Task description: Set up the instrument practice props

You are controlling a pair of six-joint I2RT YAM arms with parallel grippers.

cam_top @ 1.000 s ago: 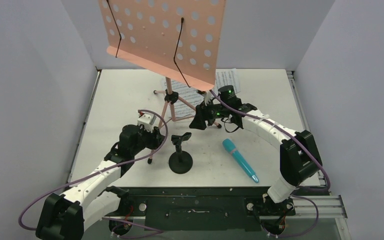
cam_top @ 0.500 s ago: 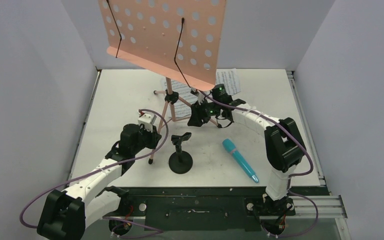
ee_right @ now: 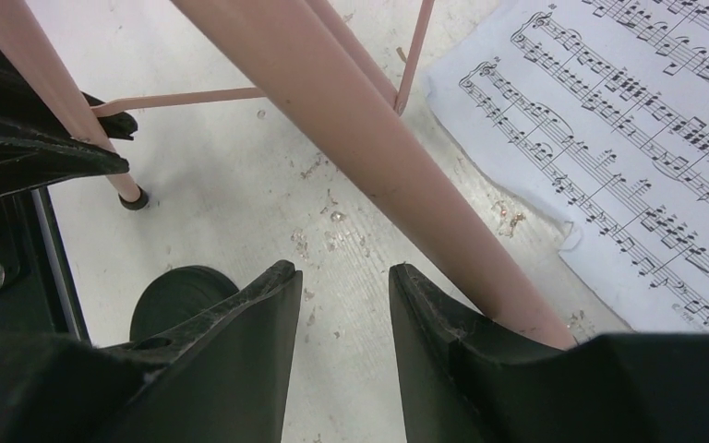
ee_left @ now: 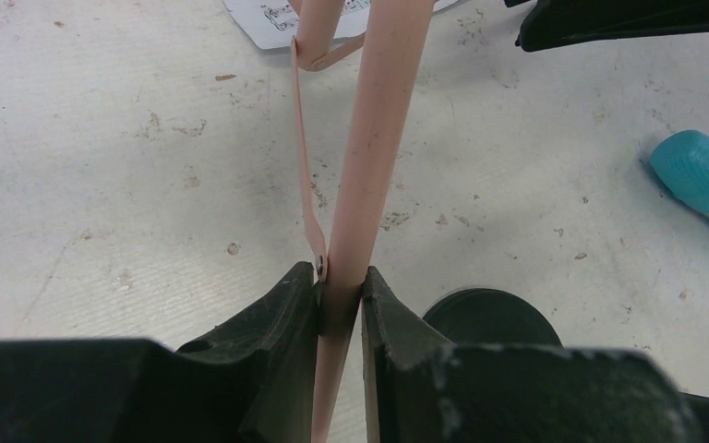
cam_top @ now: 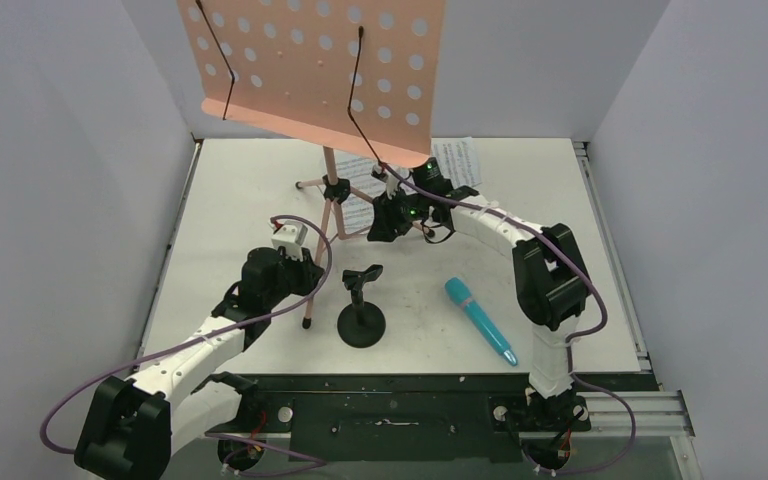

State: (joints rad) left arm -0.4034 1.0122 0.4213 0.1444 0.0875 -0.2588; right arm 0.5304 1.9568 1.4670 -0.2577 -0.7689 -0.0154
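Observation:
The pink perforated music stand (cam_top: 315,70) stands at the back of the table on its tripod. My left gripper (cam_top: 305,272) is shut on its near leg (ee_left: 369,157). My right gripper (cam_top: 380,228) is open and empty beside another leg (ee_right: 360,129), which passes outside its right finger. White sheet-music pages (cam_top: 455,160) lie flat under the stand and show in the right wrist view (ee_right: 628,129). The teal toy microphone (cam_top: 480,320) lies right of centre. The short black mic stand (cam_top: 361,320) stands upright between my arms.
Grey walls enclose the table on the left, back and right. A metal rail (cam_top: 620,410) runs along the near right edge. The mic stand base (ee_left: 489,318) sits close to my left gripper.
The music stand has shifted left and tilted slightly. My right arm has folded in and its gripper has moved left and back toward the tripod. My left gripper keeps its hold on the leg.

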